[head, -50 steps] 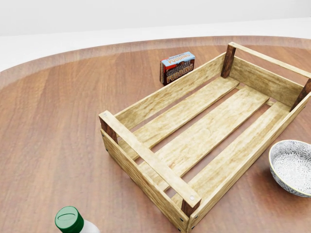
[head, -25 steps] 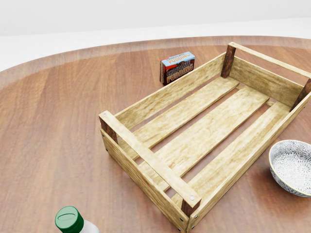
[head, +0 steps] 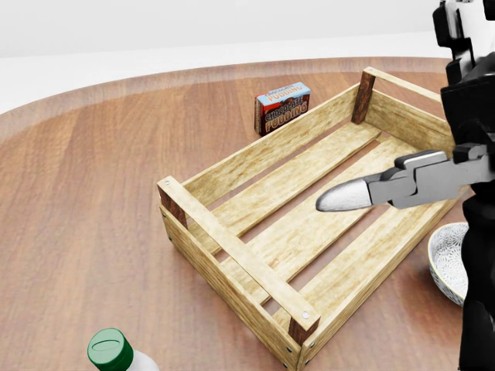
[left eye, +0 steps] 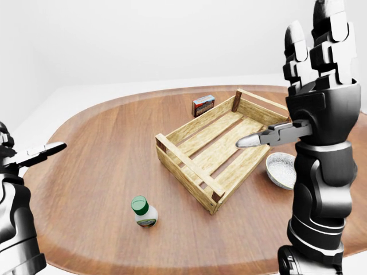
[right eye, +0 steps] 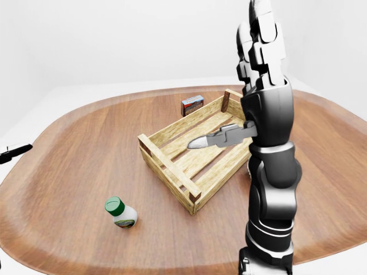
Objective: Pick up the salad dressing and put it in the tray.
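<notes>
Right hand (left eye: 312, 74) is raised upright at the left-eye view's right, fingers spread, thumb jutting over the tray (left eye: 221, 146). Left hand (left eye: 26, 157) shows at the left edge, thumb extended. Green-capped dressing (left eye: 143, 211) stands on the worktop (left eye: 97, 149), left of the tray.

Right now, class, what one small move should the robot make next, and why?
Probably move the right hand toward the bottle. The bottle stands upright on the table, outside the empty tray; neither hand holds anything. The right hand is raised with fingers spread, still away from the bottle.
</notes>
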Controlling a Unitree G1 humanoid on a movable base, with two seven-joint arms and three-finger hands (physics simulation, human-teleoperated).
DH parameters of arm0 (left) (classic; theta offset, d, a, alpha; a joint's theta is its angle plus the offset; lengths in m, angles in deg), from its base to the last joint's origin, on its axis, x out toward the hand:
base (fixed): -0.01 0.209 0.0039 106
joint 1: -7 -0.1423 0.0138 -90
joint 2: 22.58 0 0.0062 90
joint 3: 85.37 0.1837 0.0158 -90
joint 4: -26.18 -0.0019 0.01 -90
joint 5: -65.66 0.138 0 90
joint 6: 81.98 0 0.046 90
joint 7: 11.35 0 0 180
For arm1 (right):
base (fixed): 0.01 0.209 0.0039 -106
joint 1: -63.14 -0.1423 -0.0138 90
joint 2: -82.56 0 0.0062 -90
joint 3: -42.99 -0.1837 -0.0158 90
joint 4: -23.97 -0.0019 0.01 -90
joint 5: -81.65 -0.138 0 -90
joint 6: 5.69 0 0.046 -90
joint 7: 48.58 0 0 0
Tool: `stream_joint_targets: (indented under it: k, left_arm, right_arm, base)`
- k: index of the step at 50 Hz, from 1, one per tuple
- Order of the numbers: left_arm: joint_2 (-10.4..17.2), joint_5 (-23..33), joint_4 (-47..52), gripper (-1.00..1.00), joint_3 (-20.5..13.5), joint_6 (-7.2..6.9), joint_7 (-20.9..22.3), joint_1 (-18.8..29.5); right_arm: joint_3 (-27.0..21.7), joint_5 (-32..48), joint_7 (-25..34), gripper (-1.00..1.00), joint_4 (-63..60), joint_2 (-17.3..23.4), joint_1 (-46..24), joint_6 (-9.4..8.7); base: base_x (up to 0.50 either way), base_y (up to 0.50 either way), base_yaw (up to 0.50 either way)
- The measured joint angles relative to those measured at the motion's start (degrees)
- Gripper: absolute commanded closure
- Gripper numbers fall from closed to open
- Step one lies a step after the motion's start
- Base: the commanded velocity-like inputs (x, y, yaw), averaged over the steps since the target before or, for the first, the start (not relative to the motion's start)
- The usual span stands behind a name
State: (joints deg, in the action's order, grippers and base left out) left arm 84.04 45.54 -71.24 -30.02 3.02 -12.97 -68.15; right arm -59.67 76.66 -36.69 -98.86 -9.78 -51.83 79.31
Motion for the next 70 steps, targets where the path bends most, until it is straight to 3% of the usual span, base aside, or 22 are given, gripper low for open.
stream_joint_targets:
  k: [17, 30, 41, 48, 57, 70]
  left_arm:
    - [0.0, -0.2, 0.2, -1.00, 0.0, 0.00, 0.0, -0.2]
    - [-0.2, -0.3, 2.1, -1.00, -0.5, 0.00, -0.2, -0.6]
    - [-0.4, -0.3, 2.5, -1.00, -0.6, 0.00, -0.2, -0.7]
    - [-0.5, -0.3, 2.8, -1.00, -0.5, 0.00, -0.1, -0.7]
    - [-0.6, -0.5, 2.1, -1.00, -0.4, 0.00, 0.3, -0.6]
    - [-0.6, -0.8, 1.1, -1.00, 0.0, 0.00, 0.6, -0.5]
  right_arm:
    - [16.7, 12.7, 8.4, -1.00, 9.9, -12.8, -6.3, 0.00]
    - [29.2, 19.5, 15.9, -1.00, 14.7, -22.7, 0.5, 0.00]
    - [38.7, 22.4, 22.9, -1.00, 15.7, -26.7, 7.1, 0.00]
    - [41.8, 25.7, 27.8, -1.00, 18.6, -27.0, 8.4, 0.00]
    - [44.8, 35.4, 28.1, -1.00, 27.3, -28.4, 6.2, 0.00]
    - [43.8, 47.9, 28.1, -1.00, 36.0, -32.4, 5.7, 0.00]
  base:
    - [0.00, 0.00, 0.00]
    - [0.00, 0.00, 0.00]
    - [0.00, 0.00, 0.00]
    - [0.00, 0.00, 0.00]
    - [0.00, 0.00, 0.00]
    - [0.00, 0.00, 0.00]
